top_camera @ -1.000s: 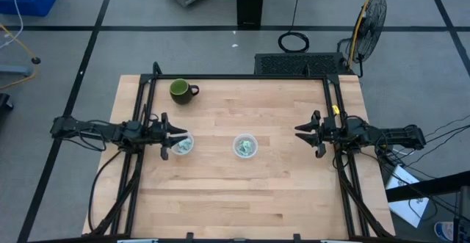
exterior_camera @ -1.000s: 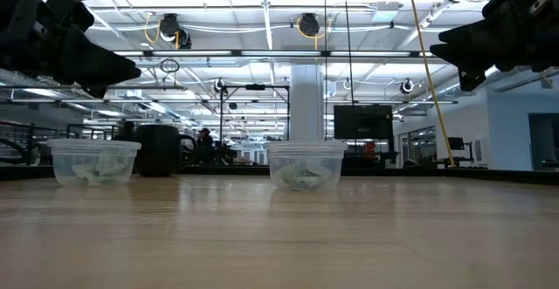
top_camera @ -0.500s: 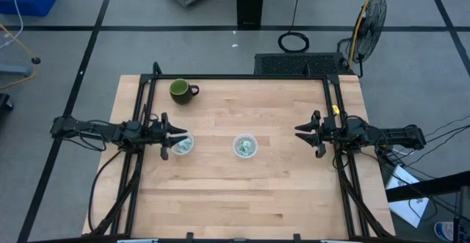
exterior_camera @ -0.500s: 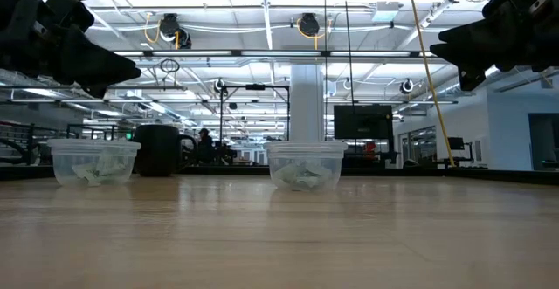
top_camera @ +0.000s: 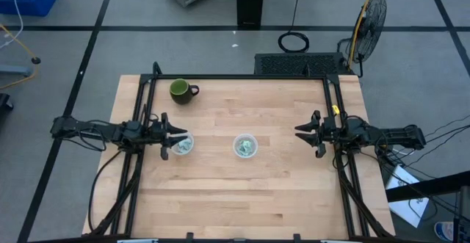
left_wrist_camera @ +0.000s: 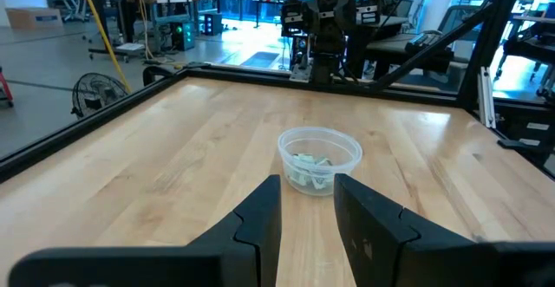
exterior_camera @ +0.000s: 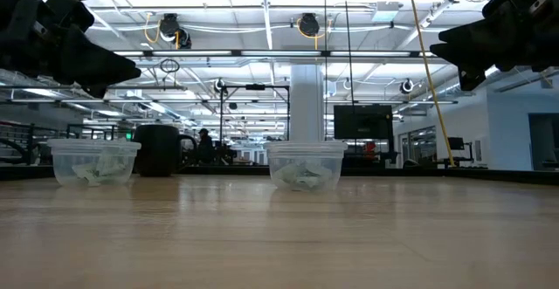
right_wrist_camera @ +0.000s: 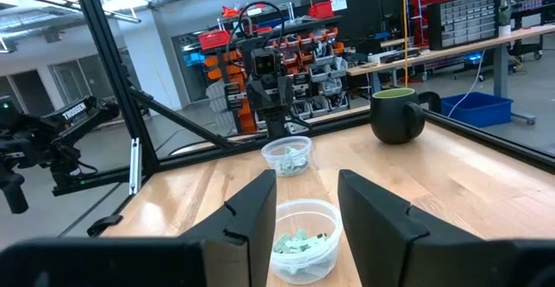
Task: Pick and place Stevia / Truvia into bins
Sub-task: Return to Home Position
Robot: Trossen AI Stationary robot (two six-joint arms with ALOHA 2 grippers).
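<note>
Two grippers are mine, and neither holds anything. Nearest to my left gripper (top_camera: 178,134) is the left cup (top_camera: 182,146). The fingertips hang above that cup, reaching past its middle, parted by a moderate gap. The arm lies stretched out level, pointing across the table (top_camera: 220,199). Farther along the same line stands the middle cup (top_camera: 245,146), straight ahead of that gripper. Both cups hold pale green and white packets (top_camera: 247,148), and I see none loose on the wood. Farthest off, my right gripper (top_camera: 301,132) hovers well apart from the middle cup, facing it, fingers likewise parted. To go home, I judge each arm should draw straight back, and the left must clear its cup's rim first.
</note>
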